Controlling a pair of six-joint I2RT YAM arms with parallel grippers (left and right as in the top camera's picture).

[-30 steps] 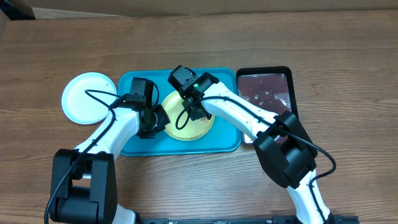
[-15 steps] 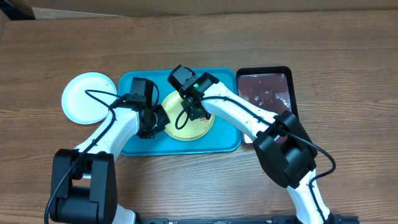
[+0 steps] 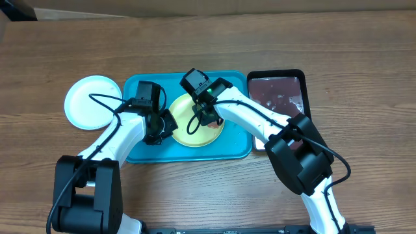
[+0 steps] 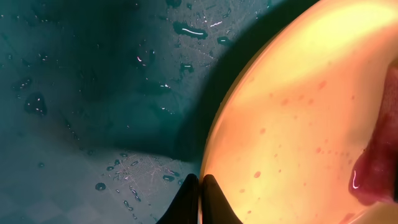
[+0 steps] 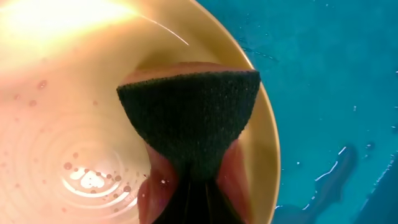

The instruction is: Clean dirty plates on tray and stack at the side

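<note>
A yellow-green plate (image 3: 203,132) lies wet in the turquoise tray (image 3: 224,148), speckled with reddish droplets (image 4: 298,124). My left gripper (image 3: 163,126) is shut on the plate's left rim, with one finger on the tray side and one on the plate side (image 4: 200,186). My right gripper (image 3: 207,118) is shut on a sponge (image 5: 189,115) that has a dark green scouring face and a reddish body. The sponge is pressed onto the plate (image 5: 74,93) near its rim. A white plate (image 3: 91,103) rests on the table left of the tray.
A narrow black tray (image 3: 276,96) of dark liquid stands against the turquoise tray's right side. Water beads lie on the turquoise tray floor (image 4: 93,93) (image 5: 323,93). Bare wooden table (image 3: 364,78) surrounds everything.
My right gripper has closed tight on the sponge and moved slightly down over the plate. The left gripper and the plate have stayed put.
</note>
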